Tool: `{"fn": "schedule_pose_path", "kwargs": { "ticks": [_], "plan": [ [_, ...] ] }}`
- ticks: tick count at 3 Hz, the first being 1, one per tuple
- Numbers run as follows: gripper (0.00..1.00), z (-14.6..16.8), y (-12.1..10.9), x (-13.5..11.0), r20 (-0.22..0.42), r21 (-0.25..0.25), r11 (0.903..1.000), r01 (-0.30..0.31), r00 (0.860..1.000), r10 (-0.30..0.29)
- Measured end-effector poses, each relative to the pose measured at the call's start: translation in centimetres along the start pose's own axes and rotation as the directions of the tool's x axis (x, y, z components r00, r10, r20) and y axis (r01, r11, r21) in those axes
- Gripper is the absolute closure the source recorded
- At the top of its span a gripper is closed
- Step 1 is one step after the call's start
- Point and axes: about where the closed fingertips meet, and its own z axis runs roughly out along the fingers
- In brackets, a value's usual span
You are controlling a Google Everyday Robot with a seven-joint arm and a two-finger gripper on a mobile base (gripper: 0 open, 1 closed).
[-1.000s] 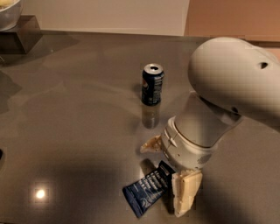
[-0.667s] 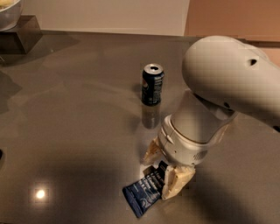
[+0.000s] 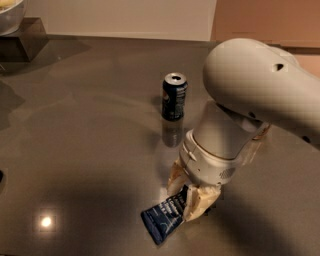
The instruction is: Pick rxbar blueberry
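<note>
The rxbar blueberry, a flat dark navy wrapper with white text, lies on the grey table near the front edge, its lower end pointing front-left. My gripper comes down on the bar's upper right end from above. Its cream fingers stand one on each side of that end and are closed against it. The bar's lower end still rests on the table. My white arm hides the bar's upper end.
A dark blue upright soda can stands behind the gripper, mid-table. A white bowl sits on a dark stand at the back left corner. The arm's large white housing fills the right side.
The fingers, wide apart a second ago, have closed in around the bar's upper end. The wrist has shifted slightly left and lower. The bar and the can have stayed in place.
</note>
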Motion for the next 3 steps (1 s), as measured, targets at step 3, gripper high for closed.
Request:
{"fn": "schedule_pose_path", "kwargs": {
  "ticks": [3],
  "plan": [
    [1.0,-6.6,0.3,-0.3,0.075,0.057,0.9969,-0.054,0.996,0.05]
  ]
}}
